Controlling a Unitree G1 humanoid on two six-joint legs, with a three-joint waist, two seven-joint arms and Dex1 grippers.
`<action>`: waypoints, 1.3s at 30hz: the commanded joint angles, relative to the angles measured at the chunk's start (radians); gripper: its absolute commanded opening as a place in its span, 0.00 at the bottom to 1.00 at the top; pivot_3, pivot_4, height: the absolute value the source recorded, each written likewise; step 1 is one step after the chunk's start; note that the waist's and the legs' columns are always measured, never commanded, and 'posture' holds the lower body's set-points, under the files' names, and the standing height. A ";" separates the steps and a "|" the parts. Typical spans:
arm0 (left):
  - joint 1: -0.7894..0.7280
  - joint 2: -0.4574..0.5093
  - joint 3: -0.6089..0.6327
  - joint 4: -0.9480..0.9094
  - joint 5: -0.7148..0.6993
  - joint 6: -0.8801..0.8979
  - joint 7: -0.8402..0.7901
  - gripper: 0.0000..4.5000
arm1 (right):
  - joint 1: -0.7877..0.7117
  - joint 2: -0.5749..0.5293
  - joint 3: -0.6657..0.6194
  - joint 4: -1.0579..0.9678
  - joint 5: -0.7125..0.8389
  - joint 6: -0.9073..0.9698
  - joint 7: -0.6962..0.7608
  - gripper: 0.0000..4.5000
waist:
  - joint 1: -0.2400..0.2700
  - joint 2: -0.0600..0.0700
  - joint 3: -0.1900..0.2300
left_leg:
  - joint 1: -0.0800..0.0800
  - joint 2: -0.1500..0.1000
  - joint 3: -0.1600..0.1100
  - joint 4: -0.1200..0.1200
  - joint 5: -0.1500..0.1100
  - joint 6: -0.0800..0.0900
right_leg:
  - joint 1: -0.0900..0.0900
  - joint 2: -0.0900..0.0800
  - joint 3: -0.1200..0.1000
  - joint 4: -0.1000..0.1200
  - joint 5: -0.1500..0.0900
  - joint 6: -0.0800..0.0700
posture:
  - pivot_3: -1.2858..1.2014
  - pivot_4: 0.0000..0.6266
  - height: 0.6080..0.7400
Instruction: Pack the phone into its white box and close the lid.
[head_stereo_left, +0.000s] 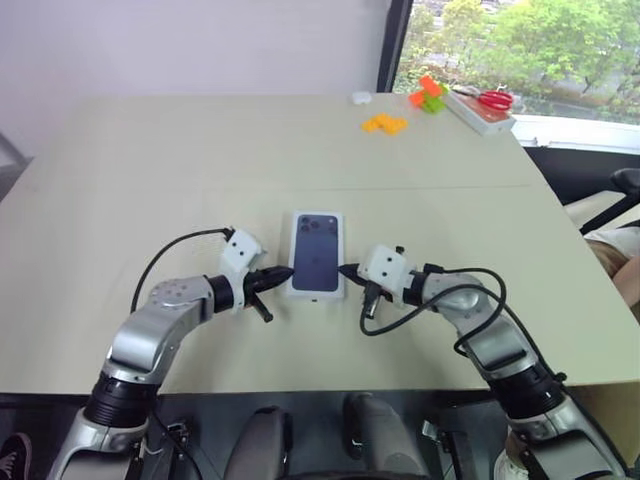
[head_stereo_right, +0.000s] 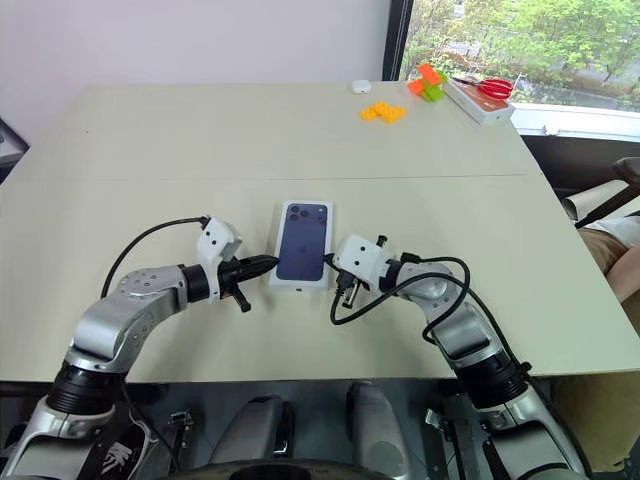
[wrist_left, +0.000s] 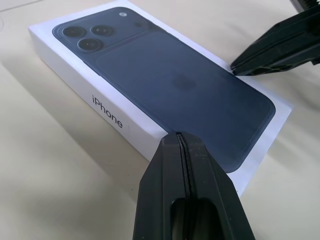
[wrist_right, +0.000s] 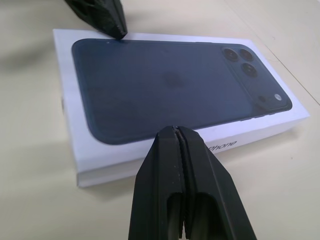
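Both jaws pinched together, gripping nothing: left gripper (head_stereo_left: 283, 272) sits at the left long edge of the closed box, right gripper (head_stereo_left: 347, 270) at the right long edge, tips level with the nearer half of the lid (wrist_left: 165, 85). The lid, printed phone picture up, sits squarely over the white box (wrist_right: 150, 167) mid-table; side walls look flush all round in both wrist views, no gap visible at the bottom edge. The phone itself can't be seen, presumably inside. Judged: task near done, step in hand is confirming the lid is seated and clearing the arms. To do it well: draw both grippers straight out sideways and evenly so neither tip drags the box or skews it; if any pressing is needed, push down on the top near opposite edges at once, not on one side. Orange blocks (head_stereo_left: 384, 124) and scissors (head_stereo_left: 494, 99) well apart at the far edge of the table (head_stereo_left: 150, 180), no interference.
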 joint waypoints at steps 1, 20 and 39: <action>-0.043 -0.027 0.036 0.030 -0.014 0.015 0.030 0.00 | -0.029 0.019 -0.035 0.020 0.020 0.027 -0.012 0.01 | 0.003 0.000 0.000 | 0.000 0.000 0.000 0.000 0.000 0.000 | 0.000 0.000 0.000 0.000 0.000 0.000 | 0.52 0.24 1.00; -0.068 -0.101 0.003 0.164 0.132 -0.082 0.156 0.00 | -0.065 0.101 -0.006 0.175 -0.072 -0.017 -0.147 0.01 | -0.002 0.001 0.000 | -0.005 -0.002 0.000 -0.001 -0.001 0.001 | -0.003 -0.003 -0.001 -0.003 0.004 -0.002 | 0.52 0.24 1.00; -0.113 0.129 0.239 0.011 -0.197 0.079 -0.145 1.00 | -0.069 -0.035 -0.239 -0.027 0.346 0.051 0.213 0.88 | -0.002 0.001 0.003 | -0.005 -0.001 0.000 -0.001 -0.001 0.002 | -0.004 -0.001 -0.001 -0.001 0.004 0.001 | 0.52 0.24 1.00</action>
